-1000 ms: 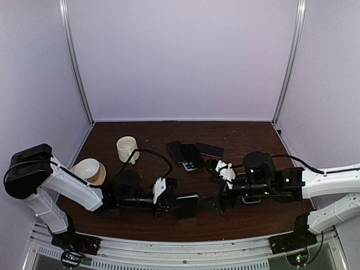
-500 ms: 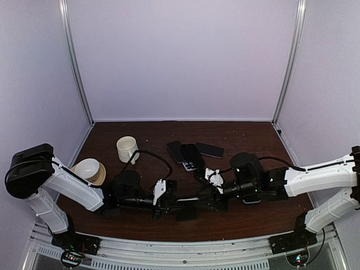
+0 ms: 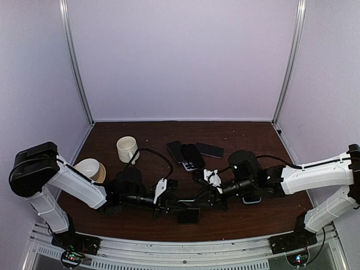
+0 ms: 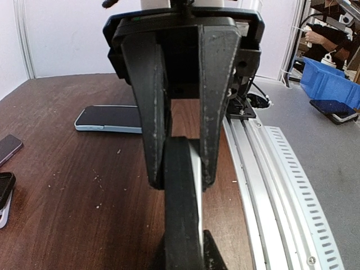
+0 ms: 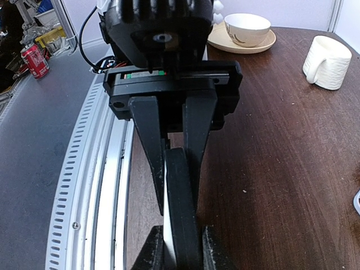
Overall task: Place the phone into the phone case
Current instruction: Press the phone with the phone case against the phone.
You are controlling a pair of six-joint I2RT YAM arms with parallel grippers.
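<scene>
Two grips, left hand (image 5: pixel 175 197) and right hand (image 4: pixel 181 174) clenched on phone (image 4: pixel 183 216), edge-up between them

A white mug (image 3: pixel 127 149) stands upright on the brown table (image 3: pixel 247 135), toward ten o'clock from its middle. At the mug's eight o'clock, near but apart, a white bowl (image 3: pixel 88 167) sits on a tan saucer (image 5: pixel 267 44).
</scene>
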